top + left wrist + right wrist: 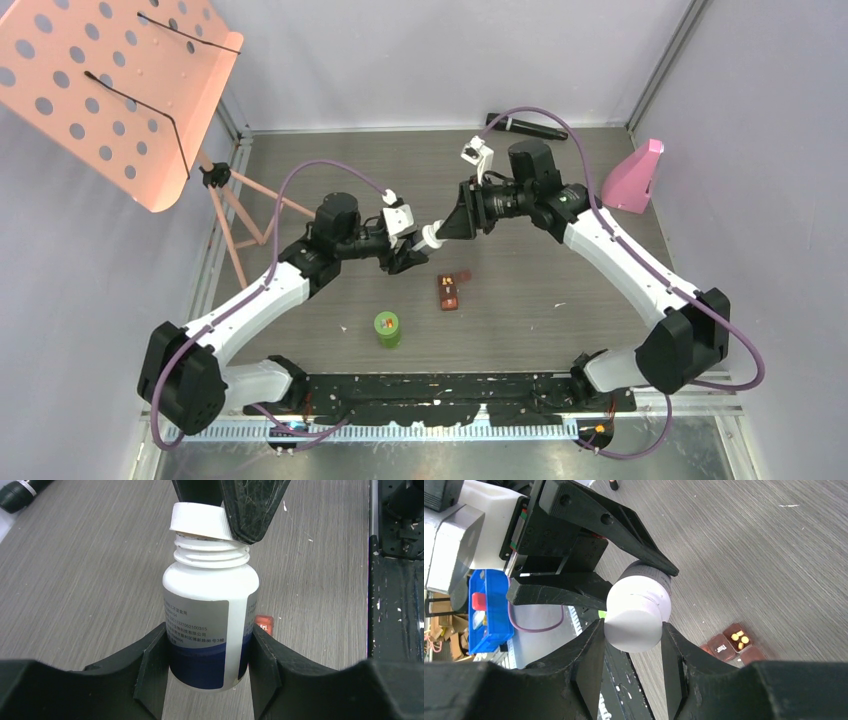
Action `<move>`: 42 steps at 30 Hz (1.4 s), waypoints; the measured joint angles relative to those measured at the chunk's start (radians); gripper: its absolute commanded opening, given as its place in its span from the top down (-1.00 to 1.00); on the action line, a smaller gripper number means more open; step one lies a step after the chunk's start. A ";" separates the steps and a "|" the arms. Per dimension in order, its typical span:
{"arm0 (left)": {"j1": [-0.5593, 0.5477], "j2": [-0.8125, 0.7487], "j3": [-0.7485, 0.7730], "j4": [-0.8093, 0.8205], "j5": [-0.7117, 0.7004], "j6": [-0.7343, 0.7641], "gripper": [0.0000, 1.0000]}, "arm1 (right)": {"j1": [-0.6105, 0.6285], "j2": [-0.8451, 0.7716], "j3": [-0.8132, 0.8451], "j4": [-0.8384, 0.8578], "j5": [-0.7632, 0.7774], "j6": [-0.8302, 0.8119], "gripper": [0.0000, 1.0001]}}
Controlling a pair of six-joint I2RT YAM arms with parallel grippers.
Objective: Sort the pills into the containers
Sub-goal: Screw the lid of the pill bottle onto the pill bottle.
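Left wrist view, item one: bottle (210, 610), white, with a printed label and a blue band. It is held upright off the table (560, 290), in the middle of the frame, by the left gripper (207, 647). The jaws are part-way open and are clamped on the lower body from both sides.

Item two: cap (200, 522), white. It is seen tilted at the top of the frame, one edge raised clear of the bare neck threads and the other just over them. It is pinched across its width by the right gripper (633, 635), whose jaws are likewise set at about half spread.

Item three: case (449, 291), brown, lying open on the table right of centre, just below the two grippers. Several small yellow pills (739, 638) are seen in one compartment; what the other compartments hold cannot be told.

Item four: green bottle (387, 328), standing lid-on at lower centre, near the case but apart from it, and untouched.

Item five: microphone (527, 126), at the far edge of the table, no part of the task.

Progress, as judged: early. The cap appears unscrewed and is about to be drawn clear. No pill is seen entering either bottle. Opening of the green bottle and all transfers are left to be done.
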 measured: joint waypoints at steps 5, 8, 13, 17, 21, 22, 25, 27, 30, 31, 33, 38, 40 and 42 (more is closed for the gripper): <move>0.000 0.016 0.013 -0.048 0.001 0.023 1.00 | 0.014 0.036 0.038 -0.074 0.018 -0.052 0.42; 0.000 0.024 0.028 -0.081 0.002 0.024 1.00 | 0.022 0.058 0.070 -0.121 0.026 -0.091 0.41; 0.000 0.026 0.034 -0.108 0.013 0.024 1.00 | 0.038 0.079 0.112 -0.187 0.037 -0.158 0.38; 0.000 0.029 0.039 -0.135 0.024 0.029 1.00 | 0.051 0.101 0.142 -0.241 0.043 -0.216 0.36; 0.000 0.035 0.042 -0.161 0.028 0.037 1.00 | 0.068 0.117 0.158 -0.274 0.064 -0.251 0.36; 0.000 0.036 0.042 -0.166 0.029 0.038 1.00 | 0.072 0.118 0.158 -0.278 0.068 -0.255 0.36; 0.000 0.037 0.042 -0.173 0.030 0.039 1.00 | 0.076 0.121 0.158 -0.283 0.074 -0.258 0.36; 0.000 0.037 0.042 -0.172 0.029 0.042 1.00 | 0.076 0.122 0.158 -0.283 0.074 -0.257 0.36; 0.000 0.035 0.035 -0.162 0.024 0.045 1.00 | 0.076 0.126 0.158 -0.279 0.074 -0.248 0.36; 0.000 0.033 0.030 -0.155 0.021 0.045 1.00 | 0.076 0.129 0.158 -0.277 0.074 -0.242 0.36; 0.000 0.027 0.016 -0.148 0.009 0.045 1.00 | 0.076 0.143 0.158 -0.276 0.074 -0.218 0.36; -0.002 0.015 -0.022 -0.120 -0.039 0.045 1.00 | 0.076 0.183 0.158 -0.263 0.074 -0.121 0.36; -0.008 0.012 -0.034 -0.108 -0.064 0.046 1.00 | 0.076 0.195 0.162 -0.263 0.087 -0.077 0.35; -0.018 0.011 -0.044 -0.085 -0.106 0.050 1.00 | 0.076 0.209 0.176 -0.270 0.111 -0.023 0.35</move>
